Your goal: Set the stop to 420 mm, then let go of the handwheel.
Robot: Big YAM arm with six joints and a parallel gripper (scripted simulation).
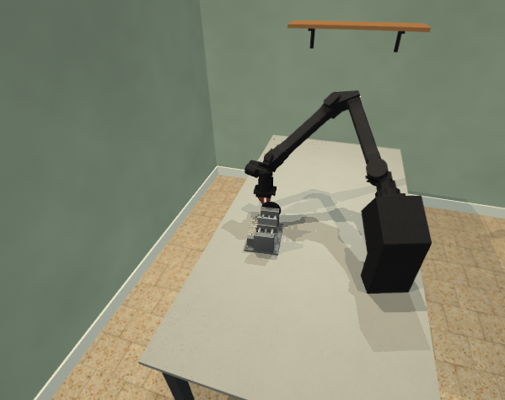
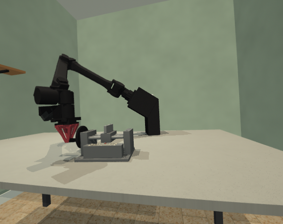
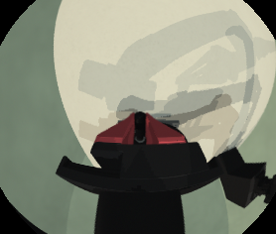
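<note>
The gripper (image 1: pixel 265 202) (image 2: pixel 67 141) (image 3: pixel 140 116) points down, its fingers narrow — closed on the handle (image 2: pixel 72 139) (image 3: pixel 140 120) of the handwheel (image 1: pixel 276 207) (image 2: pixel 79 137), at one end of the grey rig (image 1: pixel 263 243) (image 2: pixel 103 151) on the table (image 1: pixel 303 297) (image 2: pixel 196 166) (image 3: pixel 93 40). The stop (image 1: pixel 267 220) (image 2: pixel 106 137) sits between the end plates — its scale reading too small to tell.

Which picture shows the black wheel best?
The exterior view: there the black handwheel stands out beside the grey stop device, its round edge easy to see. The top view shows only a small dark piece behind the device. In the wrist view, it's mostly hidden behind the end effector.
</note>
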